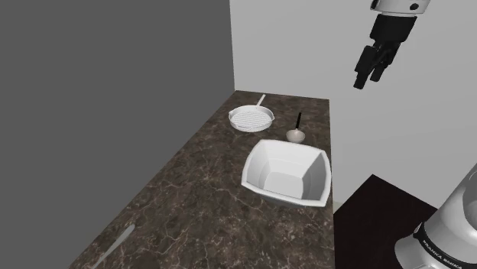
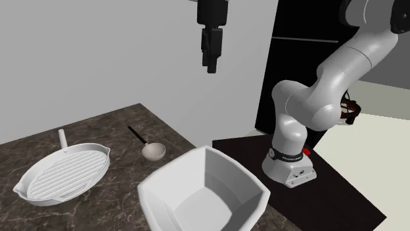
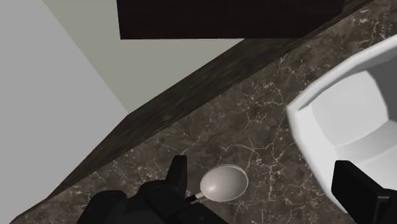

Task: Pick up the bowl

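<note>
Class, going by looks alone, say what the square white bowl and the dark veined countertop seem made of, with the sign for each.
Square white bowl: plain matte white, evenly shaded, no gloss; ceramic or plastic, cannot tell. Dark veined countertop: looks like smooth marble stone, by its pale branching veins.

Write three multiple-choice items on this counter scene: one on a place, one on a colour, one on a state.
1. What lies between the bowl and the grill pan? A a mug; B the spoon; C a bottle.
2. What colour is the bowl? A red; B black; C white.
3. How is the gripper? A open, high above the counter; B shut on the bowl; C shut on the spoon.
Answers: 1 B, the spoon rests on the counter between them; 2 C, it is drawn plain white; 3 A, the wrist view shows its fingers standing apart, clasping nothing.
</note>
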Tool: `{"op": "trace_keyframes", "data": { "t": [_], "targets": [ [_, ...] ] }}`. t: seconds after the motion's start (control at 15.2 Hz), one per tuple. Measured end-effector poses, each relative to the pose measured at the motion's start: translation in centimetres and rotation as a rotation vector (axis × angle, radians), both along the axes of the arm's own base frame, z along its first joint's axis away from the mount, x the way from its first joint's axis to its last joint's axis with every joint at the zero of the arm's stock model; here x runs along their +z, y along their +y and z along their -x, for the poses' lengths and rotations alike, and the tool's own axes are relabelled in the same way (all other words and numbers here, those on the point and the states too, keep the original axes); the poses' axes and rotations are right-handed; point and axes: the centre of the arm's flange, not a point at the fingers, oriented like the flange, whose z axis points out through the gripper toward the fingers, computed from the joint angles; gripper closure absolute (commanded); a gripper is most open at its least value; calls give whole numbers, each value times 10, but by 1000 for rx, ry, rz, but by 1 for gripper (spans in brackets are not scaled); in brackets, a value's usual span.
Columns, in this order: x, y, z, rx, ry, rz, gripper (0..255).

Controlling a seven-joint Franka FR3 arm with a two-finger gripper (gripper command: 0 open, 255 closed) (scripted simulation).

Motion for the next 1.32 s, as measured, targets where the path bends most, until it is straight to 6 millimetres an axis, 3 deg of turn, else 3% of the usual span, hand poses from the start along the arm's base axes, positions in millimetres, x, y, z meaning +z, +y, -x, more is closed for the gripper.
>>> {"op": "trace_keyframes", "data": {
  "t": [0.26, 0.86, 1.06, 1.32],
  "targets": [
    [-23, 3, -15, 38, 17, -38, 0],
    [-124, 33, -64, 200, 88, -200, 0],
    [-158, 52, -79, 255, 112, -254, 0],
    [-184, 63, -87, 290, 127, -290, 0]
  ]
}}
